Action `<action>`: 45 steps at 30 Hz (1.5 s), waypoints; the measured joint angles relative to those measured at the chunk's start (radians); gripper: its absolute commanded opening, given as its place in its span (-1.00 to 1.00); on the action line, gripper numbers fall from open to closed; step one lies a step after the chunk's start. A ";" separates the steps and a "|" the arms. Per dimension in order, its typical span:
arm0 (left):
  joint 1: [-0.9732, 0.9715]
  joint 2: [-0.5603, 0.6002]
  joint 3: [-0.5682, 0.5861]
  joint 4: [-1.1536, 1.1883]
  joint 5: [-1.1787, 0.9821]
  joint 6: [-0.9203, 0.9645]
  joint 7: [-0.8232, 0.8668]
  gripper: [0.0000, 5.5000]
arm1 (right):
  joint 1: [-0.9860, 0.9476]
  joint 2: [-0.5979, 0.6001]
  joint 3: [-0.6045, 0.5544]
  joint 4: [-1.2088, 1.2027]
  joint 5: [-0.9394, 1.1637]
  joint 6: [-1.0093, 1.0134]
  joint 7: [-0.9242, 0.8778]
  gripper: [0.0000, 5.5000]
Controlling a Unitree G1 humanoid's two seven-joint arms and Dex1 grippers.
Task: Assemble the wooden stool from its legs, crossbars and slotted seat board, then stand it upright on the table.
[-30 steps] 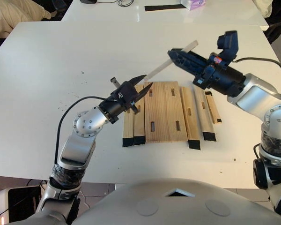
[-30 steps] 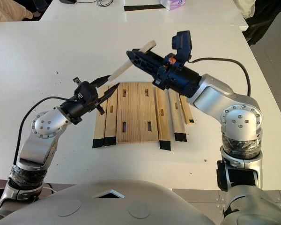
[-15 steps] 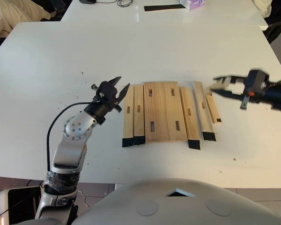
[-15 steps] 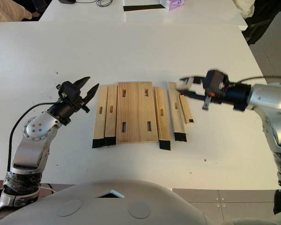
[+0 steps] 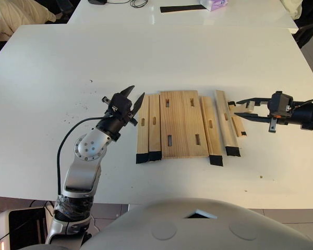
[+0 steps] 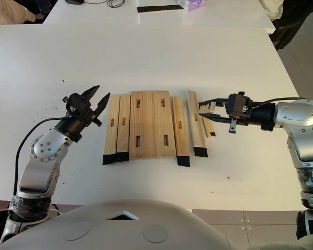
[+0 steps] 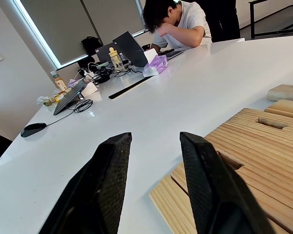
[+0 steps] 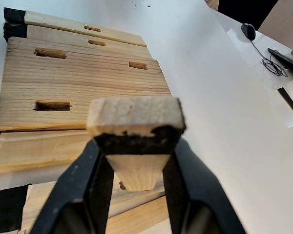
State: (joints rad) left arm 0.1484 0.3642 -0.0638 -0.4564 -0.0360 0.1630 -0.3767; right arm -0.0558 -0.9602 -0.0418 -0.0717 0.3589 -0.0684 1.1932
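Observation:
The slotted seat board point(image 5: 182, 125) lies flat at the table's middle. Two legs point(image 5: 148, 127) lie against its left side, and two more legs point(image 5: 217, 125) plus a short crossbar point(image 5: 238, 122) lie to its right. My left gripper point(image 5: 131, 98) hovers open just left of the leftmost leg; its dark fingers point(image 7: 107, 185) are beside that leg's far end. My right gripper point(image 5: 241, 108) is low over the short crossbar, shut on a pale wooden crossbar piece point(image 8: 134, 117) whose black-taped end faces the wrist camera.
A second white table behind carries a black strip point(image 5: 182, 8) and a pink box point(image 5: 216, 4). Dark specks point(image 5: 91, 80) dot the table's left part. The white tabletop point(image 5: 146, 57) spreads wide around the parts.
My right arm swung from above the seat board down and out to the right, beside the short crossbar. My left gripper drew back to the left, off the legs.

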 measured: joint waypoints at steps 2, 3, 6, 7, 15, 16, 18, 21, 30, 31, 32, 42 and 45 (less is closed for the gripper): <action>0.000 0.001 -0.001 0.000 0.000 0.000 -0.002 -0.33 | -0.001 0.017 0.004 0.008 -0.012 -0.006 -0.002 -0.52; 0.000 0.003 -0.002 0.000 0.000 -0.001 -0.003 -0.33 | -0.001 0.022 0.005 0.014 -0.018 -0.012 -0.003 -0.52; -0.005 0.008 -0.005 -0.004 0.000 0.000 -0.012 -0.33 | 0.001 0.039 0.010 0.049 -0.053 -0.048 -0.003 -0.52; -0.010 0.010 -0.005 -0.008 0.000 0.001 -0.014 -0.33 | 0.006 0.043 0.010 0.051 -0.056 -0.052 -0.004 -0.52; -0.022 0.023 -0.004 -0.021 -0.003 0.020 -0.033 -0.33 | 0.062 0.052 -0.002 0.045 -0.064 -0.110 -0.023 -0.52; -0.022 0.023 -0.004 -0.022 -0.003 0.021 -0.034 -0.33 | 0.066 0.052 -0.004 0.040 -0.064 -0.109 -0.024 -0.52; -0.022 0.023 -0.004 -0.029 -0.003 0.023 -0.036 -0.33 | 0.075 0.052 -0.005 0.029 -0.060 -0.107 -0.024 -0.52; -0.021 0.023 -0.004 -0.039 -0.003 0.026 -0.036 -0.33 | 0.078 0.047 -0.005 0.017 -0.052 -0.099 -0.015 -0.52; -0.017 0.023 -0.004 -0.049 -0.003 0.041 -0.037 -0.33 | 0.117 0.020 -0.012 -0.051 -0.029 -0.067 0.011 -0.52; -0.018 0.023 -0.004 -0.049 -0.003 0.042 -0.038 -0.33 | 0.122 0.019 -0.014 -0.058 -0.024 -0.062 0.011 -0.52; -0.018 0.023 -0.004 -0.049 -0.003 0.042 -0.038 -0.33 | 0.122 0.018 -0.015 -0.061 -0.024 -0.059 0.011 -0.52; -0.035 0.023 -0.012 -0.048 -0.003 0.044 -0.045 -0.33 | 0.049 0.029 0.007 0.016 -0.060 -0.081 0.011 -0.52; -0.043 0.024 -0.012 -0.047 -0.003 0.044 -0.050 -0.33 | 0.049 0.035 0.010 0.013 -0.061 -0.084 0.011 -0.52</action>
State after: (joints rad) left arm 0.1050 0.3881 -0.0762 -0.5038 -0.0390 0.2065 -0.4270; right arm -0.0073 -0.9253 -0.0318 -0.0591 0.2977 -0.1527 1.2040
